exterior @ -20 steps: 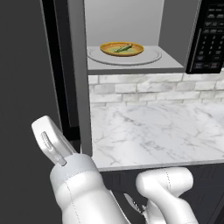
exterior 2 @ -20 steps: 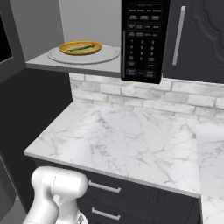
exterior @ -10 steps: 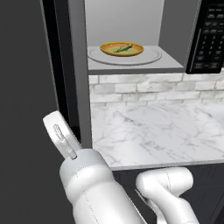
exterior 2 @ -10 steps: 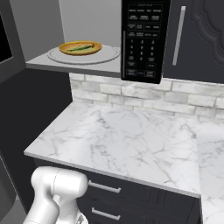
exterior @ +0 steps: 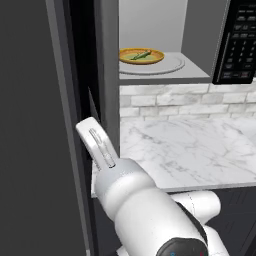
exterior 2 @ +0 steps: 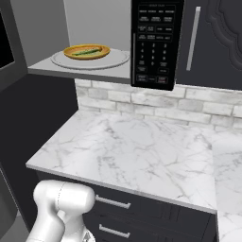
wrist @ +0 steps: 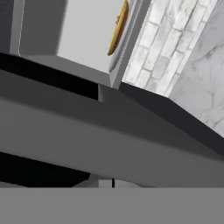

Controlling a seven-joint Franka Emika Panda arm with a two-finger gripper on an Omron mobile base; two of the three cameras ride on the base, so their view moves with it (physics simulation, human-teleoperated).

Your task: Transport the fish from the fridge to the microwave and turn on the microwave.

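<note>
One white arm [exterior: 135,200] rises from lower right of left base view, forearm reaching up-left toward the dark door [exterior: 40,125] at the microwave's left side. Wrist end sits just beside the door's inner edge, level w/ the tabletop [exterior: 185,150] edge. Pincer fingertips barely show at bottom of hand view, [wrist: 113,183] pressed together, nothing betw. them. Hand cam is rolled, looks along the door edge toward the microwave [exterior 2: 156,42] cavity.

Room: door stands open, swung out to the left; its dark edge runs top to bottom close to the arm, so little gap on that side. Marble tabletop is bare and wide to the right, brick backsplash [exterior 2: 142,101] behind it. Cavity mouth above is open, keypad on its right.

Fish [exterior: 140,55] lies on an orange-rimmed plate [exterior: 155,58], plate centred on the round turntable [exterior 2: 113,60] inside the microwave. Fish long axis runs roughly left-right across the plate, slightly diagonal, far end tilted toward cavity back in left base view. Lies flat; which end is the head, can't tell. Well above and apart from the pincer.
</note>
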